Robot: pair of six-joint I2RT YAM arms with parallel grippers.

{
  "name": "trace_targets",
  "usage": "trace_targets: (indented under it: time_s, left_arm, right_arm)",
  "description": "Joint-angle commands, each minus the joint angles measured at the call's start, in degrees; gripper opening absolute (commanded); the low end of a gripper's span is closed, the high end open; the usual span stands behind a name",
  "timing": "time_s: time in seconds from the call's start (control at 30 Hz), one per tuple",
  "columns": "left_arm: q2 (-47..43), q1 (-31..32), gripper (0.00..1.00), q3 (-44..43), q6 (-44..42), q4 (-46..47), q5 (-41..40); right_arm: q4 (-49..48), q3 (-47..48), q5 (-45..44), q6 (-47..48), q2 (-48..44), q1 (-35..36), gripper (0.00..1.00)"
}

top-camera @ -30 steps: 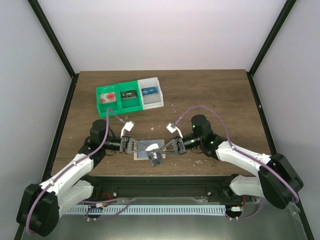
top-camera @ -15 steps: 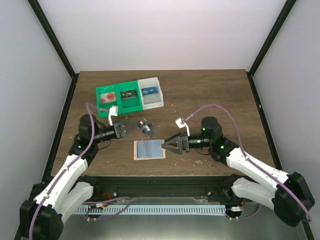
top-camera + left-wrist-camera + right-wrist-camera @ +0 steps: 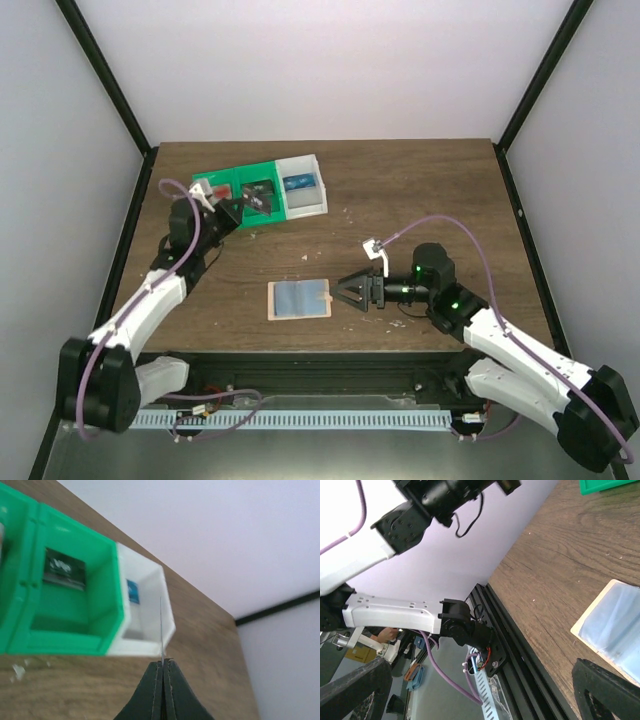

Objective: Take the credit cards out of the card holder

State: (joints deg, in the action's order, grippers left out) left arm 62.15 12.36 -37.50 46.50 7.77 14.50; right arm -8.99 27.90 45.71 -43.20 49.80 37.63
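— Between the fingers of our left end effector (image 3: 163, 663) sits a credit card (image 3: 161, 625), pinched tight at its near end. We see it edge-on, so we cannot tell its colour.

— Which way does it point?

— Its long axis runs straight out ahead of the fingertips, and the card stands on edge. The white tray (image 3: 140, 647), with a blue card (image 3: 132, 591) in it, lies dead ahead. The green tray (image 3: 70, 641), with a dark card (image 3: 64, 569) in it, lies ahead and to the left.

— So the drop turns on that?

— We judge so. The card has to go forward and tip flat into a compartment, though we cannot tell which one.

— And the card holder (image 3: 298, 299)?

— It lies flat and opened on the desk (image 3: 420, 190), grey-blue panels up, well apart from the left end effector and behind it. It is just ahead of our right end effector (image 3: 345, 292), whose fingers are spread wide and hold nothing. The holder's long axis points along that reach, so the right arm is nearer. We cannot tell whether any card is tucked inside.
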Motion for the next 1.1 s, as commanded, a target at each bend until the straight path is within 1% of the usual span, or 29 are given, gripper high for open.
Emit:
trace_targets:
  time_s: [0.0, 0.1, 0.17, 0.27, 0.33, 0.5, 0.7, 0.8, 0.93, 1.07]
  left_arm:
    - [8.24, -0.32, 0.0, -5.48, -0.16, 7.57, -11.74]
    - [14.72, -0.33, 0.0, -8.38, -2.27, 12.37, -14.03]
    - [18.75, -0.32, 0.0, -10.97, -2.72, 12.36, -16.48]
    - [23.7, -0.32, 0.0, -14.09, -3.82, 13.55, -17.95]
    - [26.54, -0.32, 0.0, -15.56, -2.71, 13.77, -18.95]
    - [32.68, -0.32, 0.0, -18.38, -1.14, 14.36, -18.79]
    - [38.07, 0.12, 0.0, -18.69, 0.28, 16.3, -19.64]
    - [39.36, 0.24, 0.0, -20.14, -0.19, 14.84, -21.21]
    - [39.62, 0.6, 0.0, -21.52, -2.85, 15.22, -23.24]
    - [41.2, 0.64, 0.0, -23.59, -4.25, 12.94, -25.3]
  right_arm:
    - [0.77, 0.1, 0.16, 0.18, -0.97, -0.27, 1.0]
    - [1.37, 0.55, 0.19, 0.65, -1.17, -0.26, 1.0]
    - [1.67, 0.78, 0.38, 0.71, -1.35, -0.27, 1.0]
    - [2.19, 1.05, 0.51, 0.74, -1.69, -0.27, 1.0]
    - [2.6, 1.23, 0.34, 0.9, -2.04, -0.27, 1.0]
    - [4.46, 2.26, -0.22, 2.19, -2.25, -0.28, 1.0]
    - [6.11, 3.25, -1.04, 3.51, -2.52, -0.27, 1.0]
    - [6.27, 3.65, -1.19, 3.65, -2.52, -0.27, 1.0]
    - [7.89, 3.88, -2.32, 4.02, -2.52, -0.27, 1.0]
    - [8.54, 3.81, -2.76, 4.1, -2.97, -0.28, 1.0]
